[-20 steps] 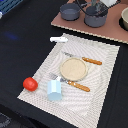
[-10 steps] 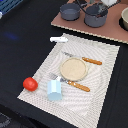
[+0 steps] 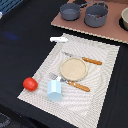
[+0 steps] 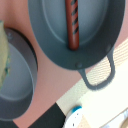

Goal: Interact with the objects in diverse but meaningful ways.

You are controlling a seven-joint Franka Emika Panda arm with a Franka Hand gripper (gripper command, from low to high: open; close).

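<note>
Two grey pots stand open on a brown board (image 3: 105,31) at the back, one (image 3: 70,11) beside the other (image 3: 96,15). The wrist view looks straight down into a large grey pot (image 4: 50,35) that holds a brown striped sausage stick (image 4: 73,25), with a second pot (image 4: 15,85) next to it. A small red tomato (image 3: 30,83) lies by the striped placemat (image 3: 100,100). On the mat, the pale blue cup (image 3: 55,91) rests near a tan plate (image 3: 73,68). The white flat piece (image 3: 59,38) lies at the mat's far edge. No gripper shows in either view.
A knife (image 3: 92,61) and a fork (image 3: 75,84) with orange handles flank the plate. A pale bowl (image 3: 124,19) sits at the board's end on the exterior view's right. The table is covered in black cloth (image 3: 20,50).
</note>
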